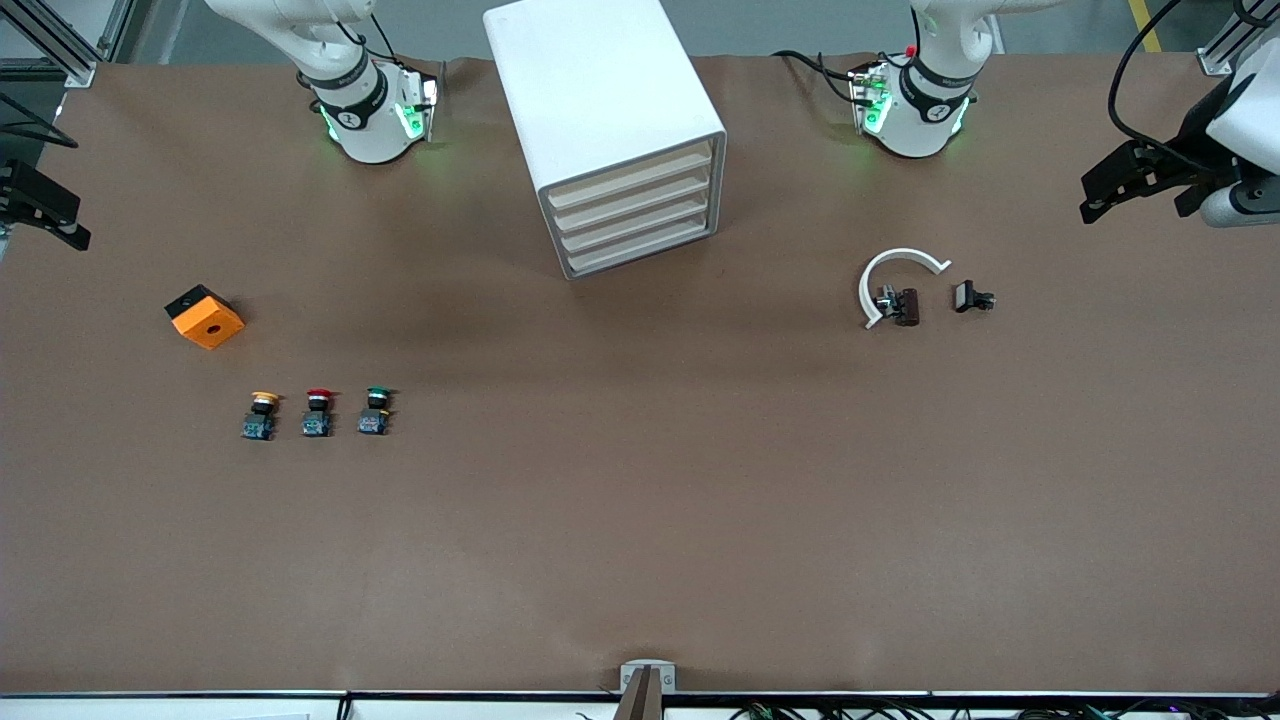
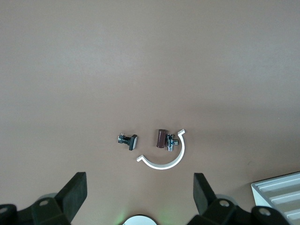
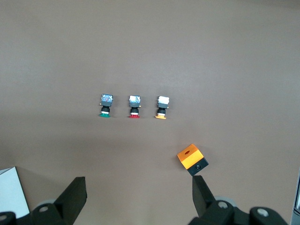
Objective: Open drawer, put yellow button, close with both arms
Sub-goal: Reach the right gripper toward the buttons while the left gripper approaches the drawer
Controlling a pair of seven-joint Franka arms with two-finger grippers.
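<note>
Hovering with fingers apart, the right gripper (image 3: 139, 199) risks seizing a neighbouring cap beside the yellow button (image 1: 261, 414) while the drawer (image 1: 628, 183) sits closed.

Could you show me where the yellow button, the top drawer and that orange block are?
yellow button (image 1: 264, 400): front view, on its round yellow cap.
drawer (image 1: 632, 181): front view, on the front edge of the topmost tray.
orange block (image 3: 190, 156): right wrist view, on its orange top face beside the hole.

Cabinet (image 1: 610, 130) mid-table betw. arm bases; yellow button (image 1: 260, 414) nearer cam, twd right arm's end.
</note>
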